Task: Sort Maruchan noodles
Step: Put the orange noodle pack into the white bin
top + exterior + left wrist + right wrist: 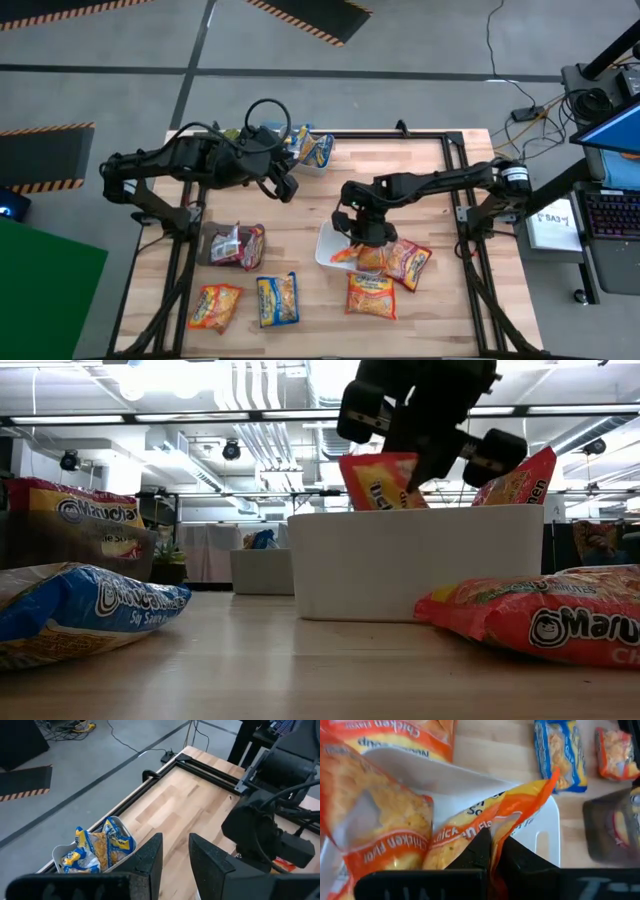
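Orange noodle packet (485,827): pinched in right gripper (362,240) over white tray (325,245)
Left gripper (283,187): fingers apart, empty, near clear tray (318,165) holding blue packets (107,847)
Loose packets: 1 blue (277,299), a few orange (215,306) on table (400,180)

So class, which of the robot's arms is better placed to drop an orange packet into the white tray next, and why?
The right. Its gripper hangs over the white tray, fingers already shut on an orange packet. The left gripper is far off near the blue packets, its fingers slightly apart and holding nothing.
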`<state>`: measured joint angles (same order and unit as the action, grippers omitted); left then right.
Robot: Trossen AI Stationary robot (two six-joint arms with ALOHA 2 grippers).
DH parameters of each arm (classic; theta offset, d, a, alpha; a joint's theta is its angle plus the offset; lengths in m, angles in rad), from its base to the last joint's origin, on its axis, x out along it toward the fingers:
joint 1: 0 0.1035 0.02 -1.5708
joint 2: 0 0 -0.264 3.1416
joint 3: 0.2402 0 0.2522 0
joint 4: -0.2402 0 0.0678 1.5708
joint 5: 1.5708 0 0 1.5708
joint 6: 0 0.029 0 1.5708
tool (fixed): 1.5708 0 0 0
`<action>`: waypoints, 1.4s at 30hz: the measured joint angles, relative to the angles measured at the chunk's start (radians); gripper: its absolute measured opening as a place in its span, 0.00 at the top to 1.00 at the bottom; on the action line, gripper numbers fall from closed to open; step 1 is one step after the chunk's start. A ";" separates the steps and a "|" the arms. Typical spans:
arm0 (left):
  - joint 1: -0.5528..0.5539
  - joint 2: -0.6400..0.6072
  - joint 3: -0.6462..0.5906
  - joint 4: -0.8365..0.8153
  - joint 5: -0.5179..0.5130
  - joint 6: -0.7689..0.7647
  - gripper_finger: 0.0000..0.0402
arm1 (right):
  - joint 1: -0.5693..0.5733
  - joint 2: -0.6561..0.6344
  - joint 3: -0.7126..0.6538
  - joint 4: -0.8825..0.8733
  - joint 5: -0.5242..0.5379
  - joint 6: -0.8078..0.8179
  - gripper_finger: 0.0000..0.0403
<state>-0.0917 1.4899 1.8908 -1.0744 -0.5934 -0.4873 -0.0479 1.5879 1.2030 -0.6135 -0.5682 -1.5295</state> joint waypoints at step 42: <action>-0.002 0.097 -0.897 1.137 0.559 -0.012 0.55 | 0.013 -0.004 0.035 -0.018 0.153 0.275 0.77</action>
<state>-0.0940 1.5866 0.9939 0.0622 -0.0344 -0.4995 -0.0345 1.5841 1.2381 -0.6311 -0.4152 -1.2546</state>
